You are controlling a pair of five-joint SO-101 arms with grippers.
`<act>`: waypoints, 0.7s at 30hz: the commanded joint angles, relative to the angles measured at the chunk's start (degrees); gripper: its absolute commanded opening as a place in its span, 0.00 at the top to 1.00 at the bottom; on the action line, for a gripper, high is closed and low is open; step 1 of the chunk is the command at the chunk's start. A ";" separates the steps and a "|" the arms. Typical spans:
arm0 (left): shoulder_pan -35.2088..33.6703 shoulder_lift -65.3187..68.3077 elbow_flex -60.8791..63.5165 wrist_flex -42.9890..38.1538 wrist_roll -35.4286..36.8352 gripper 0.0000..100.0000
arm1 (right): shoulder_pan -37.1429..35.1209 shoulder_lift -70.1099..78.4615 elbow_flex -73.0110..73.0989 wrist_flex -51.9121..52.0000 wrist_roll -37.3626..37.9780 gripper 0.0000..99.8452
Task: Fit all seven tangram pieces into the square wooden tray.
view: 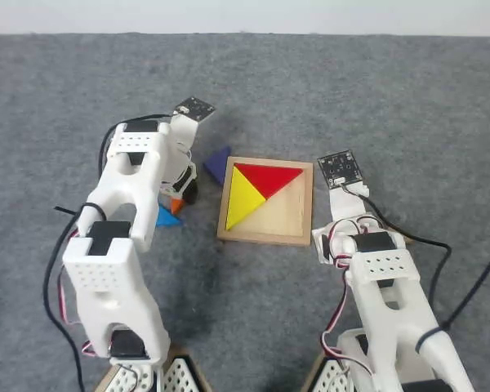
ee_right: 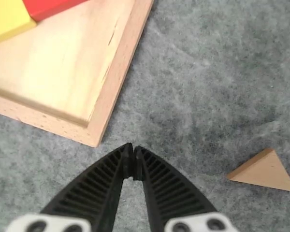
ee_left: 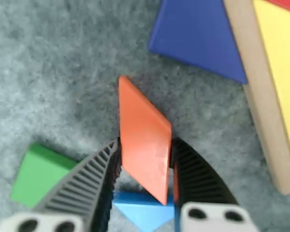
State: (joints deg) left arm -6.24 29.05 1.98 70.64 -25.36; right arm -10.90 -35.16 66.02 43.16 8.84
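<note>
The square wooden tray (view: 304,230) lies mid-table and holds a red triangle (view: 267,176) and a yellow triangle (view: 242,201). My left gripper (ee_left: 145,164) is shut on an orange parallelogram (ee_left: 144,137), just left of the tray. A dark blue triangle (ee_left: 198,36) lies against the tray's left edge (ee_left: 261,101). A green piece (ee_left: 38,174) and a light blue triangle (ee_left: 144,211) lie on the carpet under that gripper. My right gripper (ee_right: 133,166) is shut and empty, off the tray's near right corner (ee_right: 94,133). A plain wooden triangle (ee_right: 263,171) lies beside it.
Grey carpet covers the table. The tray's near right part (ee_right: 63,63) is bare wood. Black cables (view: 441,253) trail beside both arms. Open carpet lies beyond the tray and between the arm bases.
</note>
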 commanded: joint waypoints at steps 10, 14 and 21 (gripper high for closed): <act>0.88 -14.42 1.80 -3.60 -1.32 0.85 | 0.84 -1.27 -0.44 -1.10 -0.62 0.99; 3.60 -17.85 6.37 -3.96 -1.14 0.82 | 0.84 -1.27 -0.44 -1.10 -0.62 0.99; 4.92 -15.12 7.52 -4.92 -1.14 0.82 | 0.84 -1.27 -0.44 -1.10 -0.62 0.99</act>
State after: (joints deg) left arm -1.58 15.52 9.89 67.74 -26.15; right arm -10.90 -35.16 66.02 43.16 8.84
